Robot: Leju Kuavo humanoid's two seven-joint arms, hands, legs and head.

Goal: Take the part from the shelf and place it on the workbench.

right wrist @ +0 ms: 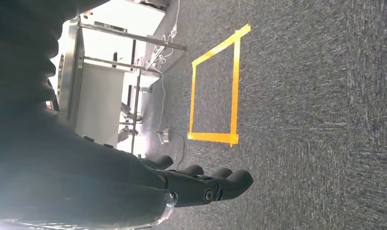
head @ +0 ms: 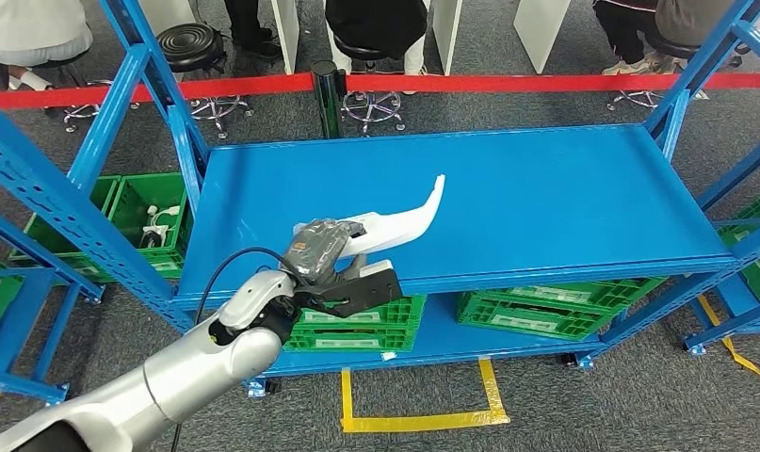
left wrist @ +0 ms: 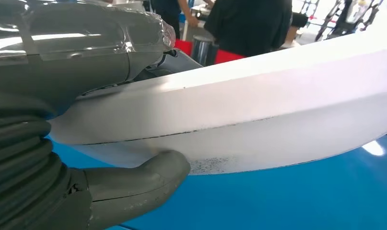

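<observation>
green crate under the shelf holds white parts.

Silver arm, black cable, grey ribbed-cuffed left robot hand.

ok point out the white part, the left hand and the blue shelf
white part [head: 415,218], head view, on its curved middle
left hand [head: 324,247], head view, on the grey cover at its back
blue shelf [head: 564,198], head view, on bare top surface
</observation>
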